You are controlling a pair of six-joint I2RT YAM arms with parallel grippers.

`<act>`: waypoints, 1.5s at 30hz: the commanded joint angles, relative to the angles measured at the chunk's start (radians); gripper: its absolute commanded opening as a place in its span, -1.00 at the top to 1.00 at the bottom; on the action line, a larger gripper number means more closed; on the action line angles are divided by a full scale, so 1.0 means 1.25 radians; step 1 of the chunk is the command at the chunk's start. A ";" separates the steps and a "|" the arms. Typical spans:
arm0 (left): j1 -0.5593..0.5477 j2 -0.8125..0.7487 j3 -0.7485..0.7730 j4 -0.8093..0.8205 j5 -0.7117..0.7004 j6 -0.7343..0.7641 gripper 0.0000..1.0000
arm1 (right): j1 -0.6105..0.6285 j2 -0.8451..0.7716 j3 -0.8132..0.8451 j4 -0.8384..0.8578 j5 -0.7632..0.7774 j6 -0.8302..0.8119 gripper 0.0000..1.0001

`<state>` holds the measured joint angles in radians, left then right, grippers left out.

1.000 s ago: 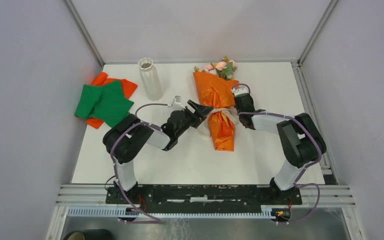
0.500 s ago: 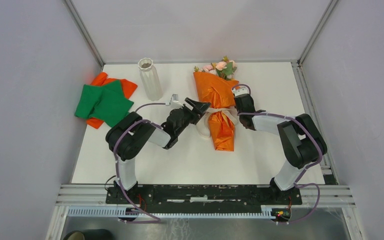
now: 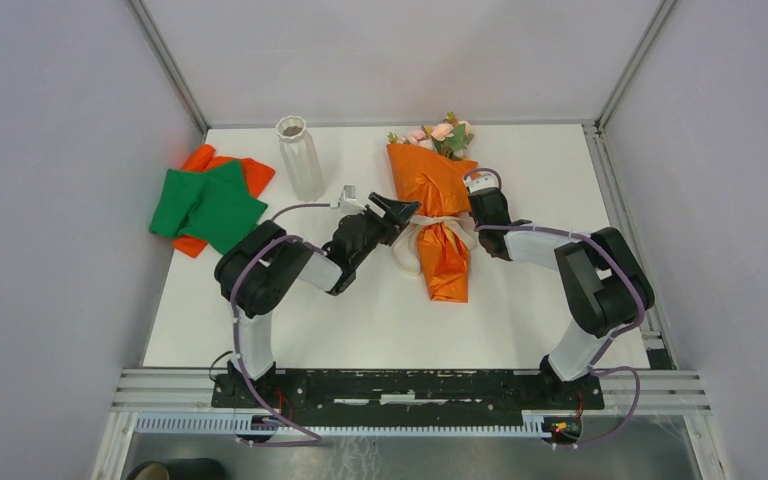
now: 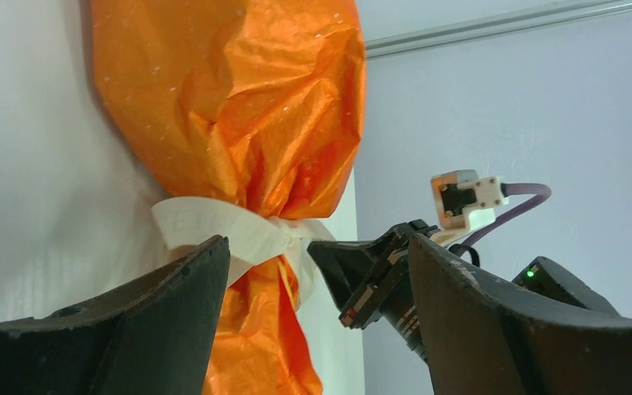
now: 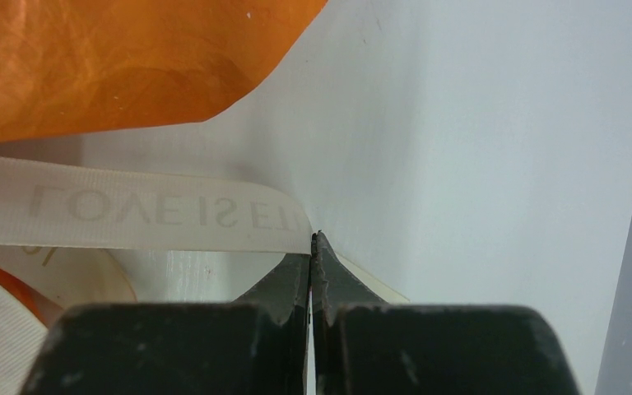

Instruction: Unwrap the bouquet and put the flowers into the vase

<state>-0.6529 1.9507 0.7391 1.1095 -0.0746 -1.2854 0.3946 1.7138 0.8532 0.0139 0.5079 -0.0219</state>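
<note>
Judged the bouquet (image 3: 435, 190) light, crinkly and easy to squash, best pulled by its white ribbon (image 4: 206, 229), with left gripper (image 3: 405, 212) wide open, empty, at nine o'clock and right gripper (image 5: 311, 247) shut at three.

A: Stems of the flowers (image 3: 442, 133)?
B: Concealed inside the bouquet (image 3: 428, 185) wrapping; only heads show, at its 12 o'clock end.
A: Ribbon (image 5: 132, 216) lettering?
B: Cut off at the fingertips in the right wrist view; too small from above.
A: Right gripper (image 5: 312, 243)?
B: Fingers (image 5: 284, 284) closed; whether ribbon is pinched between them, cannot tell.
</note>
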 commanded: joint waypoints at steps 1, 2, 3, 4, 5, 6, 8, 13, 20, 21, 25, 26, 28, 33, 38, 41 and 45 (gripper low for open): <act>0.000 -0.012 -0.039 0.035 0.002 -0.009 -0.71 | -0.002 -0.014 0.003 0.015 0.007 0.016 1.00; 0.000 -0.015 -0.042 0.030 0.004 -0.007 -0.71 | -0.002 -0.016 0.001 0.016 0.008 0.017 1.00; 0.000 -0.018 -0.043 0.021 0.008 -0.005 -0.72 | -0.002 -0.017 0.000 0.016 0.006 0.016 1.00; 0.000 -0.018 -0.041 0.012 0.013 -0.004 -0.72 | -0.002 -0.017 0.000 0.016 0.004 0.016 1.00; -0.002 -0.015 -0.041 0.010 0.015 -0.005 -0.73 | -0.002 -0.017 0.000 0.016 0.003 0.016 1.00; -0.002 -0.009 -0.040 0.011 0.018 -0.008 -0.74 | -0.002 -0.015 0.002 0.016 0.003 0.016 1.00; -0.003 0.008 -0.030 0.016 0.025 -0.012 -0.74 | -0.002 -0.011 0.006 0.014 0.003 0.014 1.00; -0.003 0.059 0.015 0.026 0.038 -0.021 -0.78 | -0.002 -0.010 0.007 0.012 0.001 0.014 1.00; -0.002 0.094 0.085 0.002 0.039 -0.015 -0.79 | -0.002 0.003 0.011 0.013 0.001 0.014 1.00; -0.002 0.095 0.093 0.000 0.038 -0.016 -0.79 | -0.003 0.004 0.011 0.012 -0.001 0.013 1.00; -0.002 0.099 0.132 -0.024 0.039 -0.014 -0.79 | -0.002 0.012 0.013 0.013 -0.007 0.016 1.00; -0.002 0.100 0.142 -0.031 0.039 -0.013 -0.79 | -0.002 0.013 0.012 0.014 -0.007 0.016 1.00; -0.003 0.103 0.157 -0.042 0.038 -0.011 -0.77 | -0.002 0.013 0.012 0.015 -0.006 0.016 1.00; -0.001 0.119 0.173 -0.046 0.041 -0.011 -0.35 | -0.002 0.012 0.010 0.015 -0.005 0.016 1.00; -0.001 0.154 0.173 -0.006 0.056 -0.026 0.93 | -0.002 0.012 0.008 0.015 -0.006 0.016 1.00; -0.001 0.168 0.175 0.026 0.081 -0.033 0.96 | -0.002 0.007 0.004 0.016 -0.003 0.016 1.00; 0.001 0.137 0.149 0.033 0.085 -0.018 0.96 | -0.003 -0.002 0.000 0.016 -0.009 0.017 1.00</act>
<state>-0.6537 2.1555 0.9394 1.0683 0.0074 -1.3018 0.3943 1.7237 0.8532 0.0139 0.4976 -0.0189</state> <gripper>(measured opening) 0.033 0.006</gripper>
